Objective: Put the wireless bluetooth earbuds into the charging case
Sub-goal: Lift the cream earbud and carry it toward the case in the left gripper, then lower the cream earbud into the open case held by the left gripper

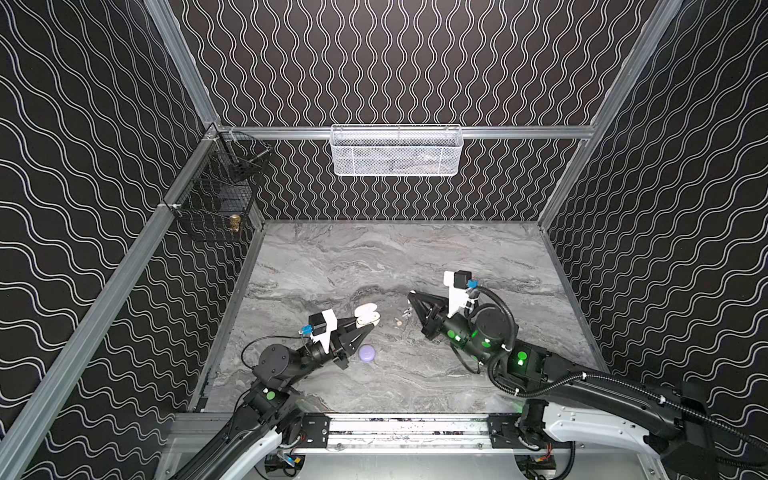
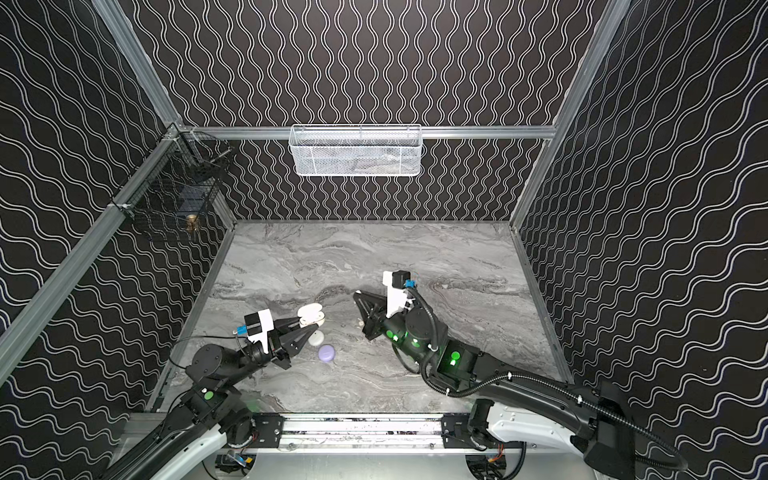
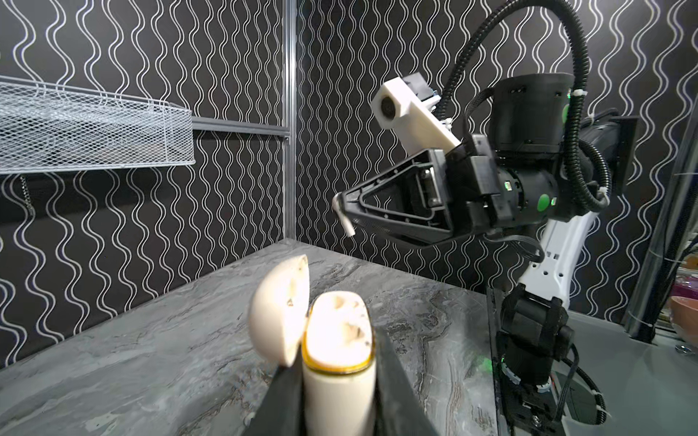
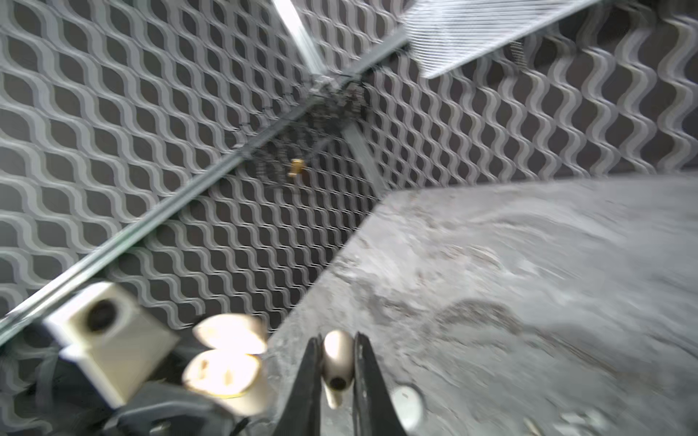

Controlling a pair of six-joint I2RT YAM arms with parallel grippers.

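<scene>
1. Both pairs of jaws are clenched. The left jaws grasp the open cream charging case by its lower body. The right jaws pinch one white earbud in the air, well apart from the case and to its right in both top views. We judge that bringing the two together puts the black jaw tips at risk of knocking each other or the case.
2. The charging case hangs well above the surface. As it is unsupported, a push from above could twist it or slide it down in the grip. Its lid stands open right beside the mouth, so a glancing touch could flip it shut. Both wells look empty.
3. A lavender round case and a white round case lie well below the left jaws. A small shift of that arm would pass well above them.
4. The earbud is held by its head with the stem hanging free and tilted. Being small and smooth, it could pivot or pop out. A tilted stem may catch on the rim or meet the wrong well. The right wrist view is blurred, so we cannot judge its pose finely.
5. Loose earbuds lie on the surface between the two arms. A low pass by the right jaws would scatter them.
</scene>
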